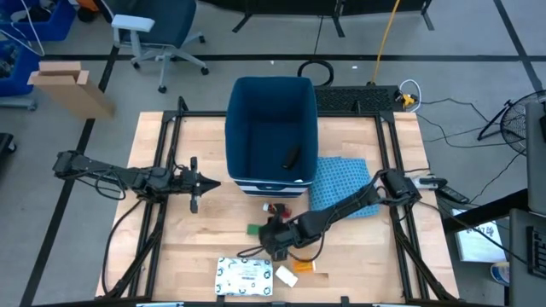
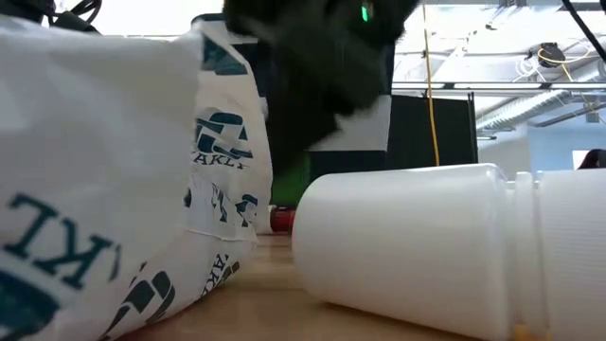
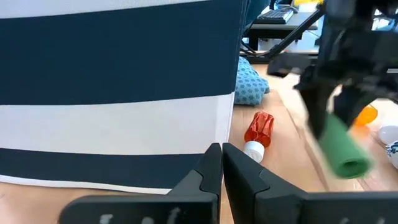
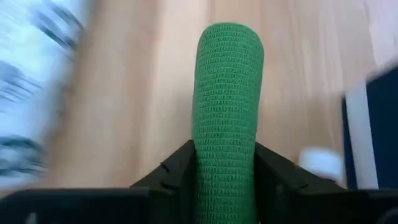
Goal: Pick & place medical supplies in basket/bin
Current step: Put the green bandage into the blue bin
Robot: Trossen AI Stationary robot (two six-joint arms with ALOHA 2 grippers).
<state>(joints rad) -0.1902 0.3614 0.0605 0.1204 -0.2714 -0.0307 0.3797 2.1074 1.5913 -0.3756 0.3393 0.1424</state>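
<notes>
Now the right gripper (image 4: 225, 180) pinches a green roll (image 4: 227, 106) above the wooden table (image 1: 171, 256).
Its 2 dark fingers (image 4: 171, 174) press on either side of the roll, a green cylinder with a woven texture, and the left wrist view shows it lifted clear of the tabletop, in front of the dark-blue bin (image 1: 271, 128). On the table just in front of the bin lies a red-white tube (image 3: 257, 134), with an orange pill bottle (image 1: 304, 266), a small white piece (image 1: 287, 277) and a white speckled flat packet (image 1: 244, 275) nearer the front edge. Left of the bin, the left gripper (image 1: 201, 183) waits with its fingertips (image 3: 214, 163) pressed together, holding nothing.
</notes>
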